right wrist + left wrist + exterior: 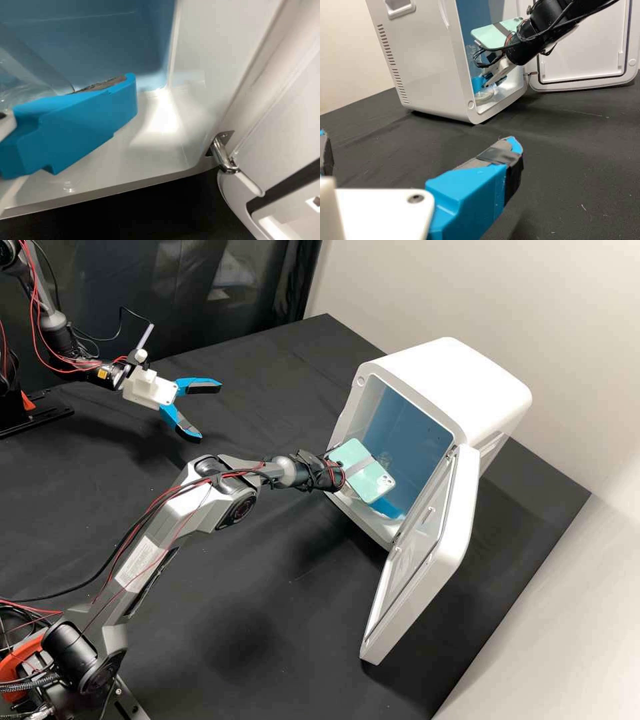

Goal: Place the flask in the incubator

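Left wrist view: the clear flask [484,94] is a faint, hard-to-read shape low in the mouth of the white box-shaped incubator [420,65], just under the right gripper [490,80]; whether that gripper grips it I cannot tell. A mint-green flat device [490,34] is strapped on the wrist above, with cables [480,55] looping beside it. The white door [585,45] stands open to the right over the black bench [570,150]. The left gripper [420,142] is spread wide, near the bench

Right wrist view: the flask [25,75] is cut off at the edge, its clear wall against the gripper's blue side, over the incubator's white floor [165,130]. A metal hinge [222,150] sits at the door's corner

High view: the device [363,470] hides the flask's body, but its neck shows. The right arm stretches from near left into the incubator [467,387]; the left gripper [207,410] hangs far left, jaws wide
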You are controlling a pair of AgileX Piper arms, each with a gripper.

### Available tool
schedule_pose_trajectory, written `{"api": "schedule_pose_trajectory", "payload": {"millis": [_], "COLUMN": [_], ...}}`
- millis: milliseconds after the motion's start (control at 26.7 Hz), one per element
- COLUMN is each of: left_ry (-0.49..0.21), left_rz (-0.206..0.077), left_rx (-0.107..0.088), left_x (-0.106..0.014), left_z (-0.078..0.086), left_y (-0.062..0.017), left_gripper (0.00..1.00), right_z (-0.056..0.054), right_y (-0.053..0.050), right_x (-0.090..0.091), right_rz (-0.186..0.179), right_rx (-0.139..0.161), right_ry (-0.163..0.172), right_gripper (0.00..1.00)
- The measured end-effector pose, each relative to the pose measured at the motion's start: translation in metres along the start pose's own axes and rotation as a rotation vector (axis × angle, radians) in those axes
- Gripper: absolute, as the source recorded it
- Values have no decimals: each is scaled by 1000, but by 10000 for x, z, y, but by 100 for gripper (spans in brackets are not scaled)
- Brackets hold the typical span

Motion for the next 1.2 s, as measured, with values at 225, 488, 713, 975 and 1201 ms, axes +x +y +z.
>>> {"api": "schedule_pose_trajectory", "payload": {"millis": [225,488,713,975,1201], "left_ry": [0,3,3,17,32], "left_rz": [0,0,0,-1,-9], "left_rx": [8,8,8,7,12], "left_x": [0,-1,-1,-5,-3], "left_z": [0,-6,-6,-39,-62], "left_y": [0,1,1,-2,-20], "left_gripper": [100,100,100,100,100], "right_z": [107,175,267,304,323], "right_y": [57,99,142,135,145], "right_x": [-32,-44,-42,-31,-113], "right_rz": [-7,-5,-12,-25,-21], "right_rx": [55,82,80,76,100], "right_ry": [-22,-35,-35,-26,-18], "right_gripper": [100,100,100,100,100]}}
